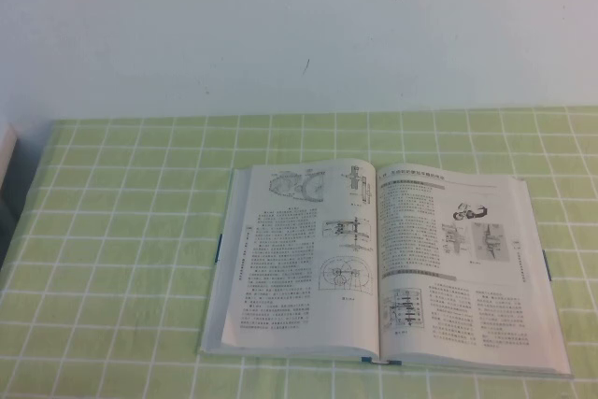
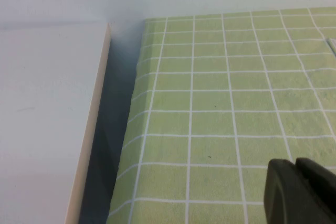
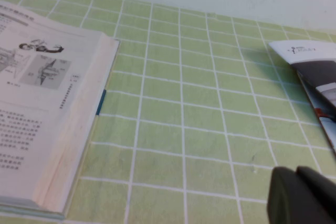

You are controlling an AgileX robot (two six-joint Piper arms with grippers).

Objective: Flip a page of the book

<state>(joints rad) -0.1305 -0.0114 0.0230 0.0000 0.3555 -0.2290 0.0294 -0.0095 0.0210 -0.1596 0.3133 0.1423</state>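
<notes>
The book (image 1: pixel 383 263) lies open and flat on the green checked table (image 1: pixel 121 231), near the front edge and a little to the robot's right of centre. Neither arm shows in the high view. The right hand (image 3: pixel 302 195) hangs low over bare cloth just off the book's right side, fingers pressed together and holding nothing. The left hand (image 2: pixel 299 190) sits well away over the table's left edge, beside a pale board (image 2: pixel 47 119), and its fingers look closed with nothing between them.

No page is lifted yet, so the step in hand is the approach. The right hand seems the natural one: the right-hand page (image 1: pixel 467 259) lies nearest it. A good move probably comes in from the outer edge, touches only the top leaf near its free corner, and drags it lightly inward so it buckles up before sweeping it over the spine. Pressing hard risks catching several leaves or creasing the thin paper. A leaflet (image 3: pixel 315 77) lies further right, clear of the path.
</notes>
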